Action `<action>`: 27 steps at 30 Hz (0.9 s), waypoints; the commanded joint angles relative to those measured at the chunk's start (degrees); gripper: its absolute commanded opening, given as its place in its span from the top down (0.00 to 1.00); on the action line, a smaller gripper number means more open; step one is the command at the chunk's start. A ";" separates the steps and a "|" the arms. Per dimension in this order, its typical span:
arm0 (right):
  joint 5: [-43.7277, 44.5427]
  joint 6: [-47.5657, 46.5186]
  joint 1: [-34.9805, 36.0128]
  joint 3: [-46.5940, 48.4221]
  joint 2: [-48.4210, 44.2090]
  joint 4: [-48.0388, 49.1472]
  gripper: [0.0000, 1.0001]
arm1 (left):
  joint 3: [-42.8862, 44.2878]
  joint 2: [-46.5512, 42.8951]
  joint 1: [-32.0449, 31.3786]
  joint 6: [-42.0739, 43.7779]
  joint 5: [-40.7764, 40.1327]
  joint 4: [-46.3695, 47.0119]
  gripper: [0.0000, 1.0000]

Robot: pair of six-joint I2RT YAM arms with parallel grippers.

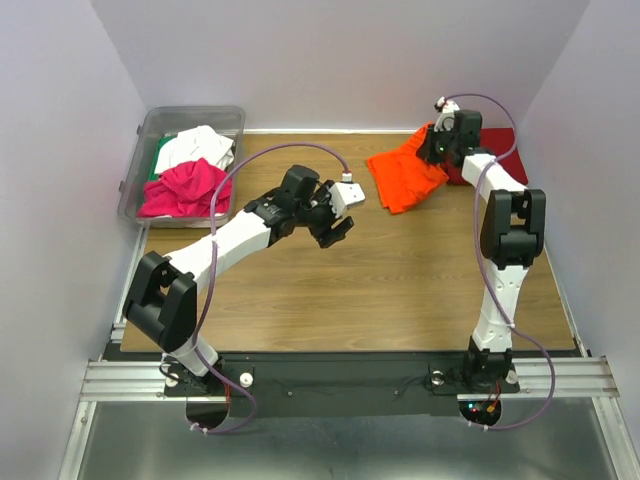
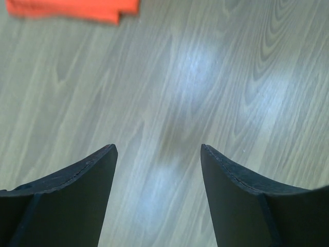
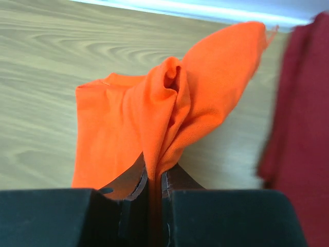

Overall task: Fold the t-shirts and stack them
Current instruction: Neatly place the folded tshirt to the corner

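A bright orange t-shirt point(image 1: 405, 177) lies rumpled at the back right of the table, one edge lifted. My right gripper point(image 1: 436, 143) is shut on that edge; in the right wrist view the orange cloth point(image 3: 169, 110) bunches up from between the closed jaws. A dark red t-shirt point(image 1: 498, 152) lies just right of it, seen also as the dark red t-shirt point(image 3: 300, 118) beside the orange one. My left gripper point(image 1: 335, 228) hangs open over bare wood mid-table, nothing between its fingers point(image 2: 77, 200); a strip of the orange t-shirt point(image 2: 72, 9) shows far ahead.
A clear plastic bin point(image 1: 150, 140) at the back left holds a magenta t-shirt point(image 1: 185, 188), a white one point(image 1: 197, 147) and a green one point(image 1: 163, 155). White walls close in on the table on three sides.
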 commanded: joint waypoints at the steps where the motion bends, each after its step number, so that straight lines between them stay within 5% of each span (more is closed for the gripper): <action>1: -1.31 -10.72 -0.97 8.86 2.95 -7.05 0.99 | -1.47 -1.99 0.78 -0.74 1.96 -1.92 0.21; 12: 0.36 -18.81 -5.54 22.42 3.66 -14.18 0.99 | -2.26 -2.70 2.19 -0.57 1.70 -1.13 0.19; 27: -0.95 -20.75 -8.79 28.31 1.11 -17.71 0.99 | -0.76 -2.78 2.80 1.72 0.55 -1.66 0.14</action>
